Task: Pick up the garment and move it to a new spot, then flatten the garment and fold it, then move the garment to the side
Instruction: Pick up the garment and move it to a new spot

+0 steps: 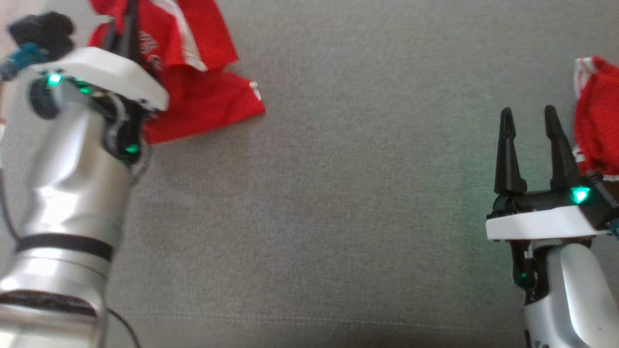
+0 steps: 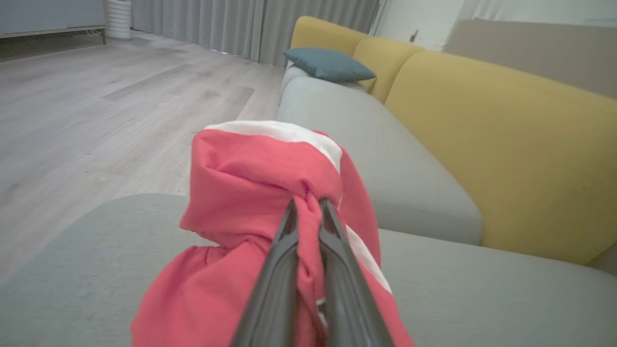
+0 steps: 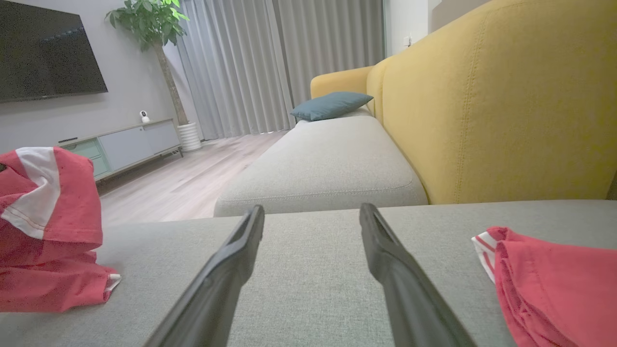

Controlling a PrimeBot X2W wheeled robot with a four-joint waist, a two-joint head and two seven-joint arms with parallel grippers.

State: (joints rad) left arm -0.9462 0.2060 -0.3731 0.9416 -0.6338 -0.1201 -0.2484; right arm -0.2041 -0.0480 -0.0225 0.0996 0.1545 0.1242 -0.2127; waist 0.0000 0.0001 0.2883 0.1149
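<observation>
**Task status.** The left pincer is closed on a pinched fold of the red garment. The garment lies bunched at the far left part of the grey sofa seat, and its lower folds rest on the seat fabric. The grasp for the pick-up therefore appears made. Moving the garment to a new spot on the seat, flattening, folding and setting aside all appear outstanding.

**Right arm.** The right pincer hangs over the right part of the seat. Its fingers are spread wide and hold nothing.

**Other items.** A second red cloth lies folded at the right edge of the seat. It does not touch the right pincer.

**Materials.**
- Garment: thin, limp red knit with white bands and stitched hems. It creases sharply where pinched and will likely sag when raised.
- Seat: flat, finely woven upholstery with a matte finish and rounded edges.
- Pincer fingers: long, dark, tapered and rigid.
</observation>
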